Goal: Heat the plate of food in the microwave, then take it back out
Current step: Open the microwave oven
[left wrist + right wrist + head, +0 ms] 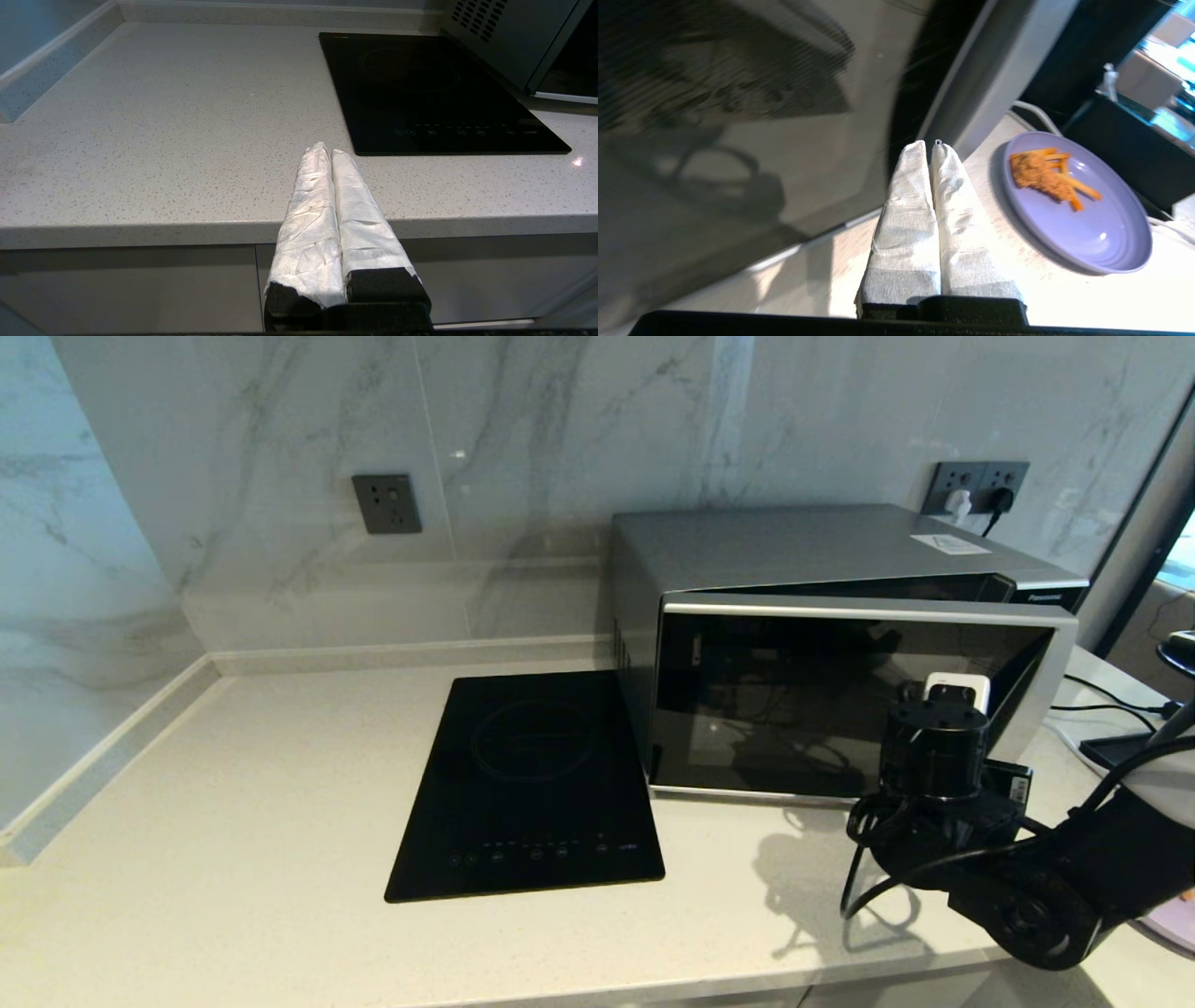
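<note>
The silver-grey microwave (803, 560) stands at the back right of the counter, its dark glass door (822, 700) swung a little way out from the body on its right side. My right gripper (930, 144) is shut and empty, its white-wrapped tips right at the door's silver free edge (994, 74); in the head view it shows low before the door (957, 691). The lilac plate of food (1083, 219), with fried chicken and fries, lies on the counter to the right of the microwave, beside the gripper. My left gripper (326, 148) is shut and hangs at the counter's front edge.
A flat black induction hob (532, 784) lies left of the microwave, also in the left wrist view (434, 93). Wall sockets (976, 485) with plugs and cables sit behind and right of the microwave. A black block (1125, 154) stands behind the plate.
</note>
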Controlling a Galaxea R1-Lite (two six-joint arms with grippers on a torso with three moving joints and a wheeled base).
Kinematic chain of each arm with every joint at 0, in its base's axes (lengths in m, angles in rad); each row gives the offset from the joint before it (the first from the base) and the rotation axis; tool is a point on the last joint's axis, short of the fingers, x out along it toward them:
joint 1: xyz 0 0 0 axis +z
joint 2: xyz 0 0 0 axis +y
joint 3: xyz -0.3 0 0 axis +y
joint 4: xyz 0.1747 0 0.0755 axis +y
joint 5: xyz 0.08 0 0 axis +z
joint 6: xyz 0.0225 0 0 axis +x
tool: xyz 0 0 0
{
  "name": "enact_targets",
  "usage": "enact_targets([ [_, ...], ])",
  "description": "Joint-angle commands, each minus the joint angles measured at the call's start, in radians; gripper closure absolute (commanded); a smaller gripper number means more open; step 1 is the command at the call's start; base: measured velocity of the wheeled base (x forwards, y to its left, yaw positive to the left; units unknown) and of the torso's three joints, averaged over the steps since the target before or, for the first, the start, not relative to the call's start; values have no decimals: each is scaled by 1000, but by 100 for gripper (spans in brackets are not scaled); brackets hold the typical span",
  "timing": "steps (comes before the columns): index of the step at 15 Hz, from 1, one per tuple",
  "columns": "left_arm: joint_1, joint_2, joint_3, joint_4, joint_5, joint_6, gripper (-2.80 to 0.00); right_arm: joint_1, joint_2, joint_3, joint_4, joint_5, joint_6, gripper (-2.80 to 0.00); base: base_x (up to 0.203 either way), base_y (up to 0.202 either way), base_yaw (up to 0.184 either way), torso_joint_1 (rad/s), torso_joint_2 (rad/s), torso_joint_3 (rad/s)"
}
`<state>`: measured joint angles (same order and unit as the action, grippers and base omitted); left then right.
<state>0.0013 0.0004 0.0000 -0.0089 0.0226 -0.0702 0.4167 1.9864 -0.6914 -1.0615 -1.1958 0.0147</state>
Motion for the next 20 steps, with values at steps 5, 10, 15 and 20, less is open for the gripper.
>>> enact_targets([
  [5,0,1,0,0,0,0,0,160,-135,-20,1,-66,-37,0,0,0,0,0,0,0],
  [10,0,1,0,0,0,0,0,127,-349,-349,135,-14,-299,0,0,0,0,0,0,0],
  [15,0,1,0,0,0,-1,0,29,-326,-847,643,7,-339,0,0,0,0,0,0,0],
  [20,0,1,0,0,0,0,0,-21,-161,-1259,854,56,-316,0,0,0,0,0,0,0],
])
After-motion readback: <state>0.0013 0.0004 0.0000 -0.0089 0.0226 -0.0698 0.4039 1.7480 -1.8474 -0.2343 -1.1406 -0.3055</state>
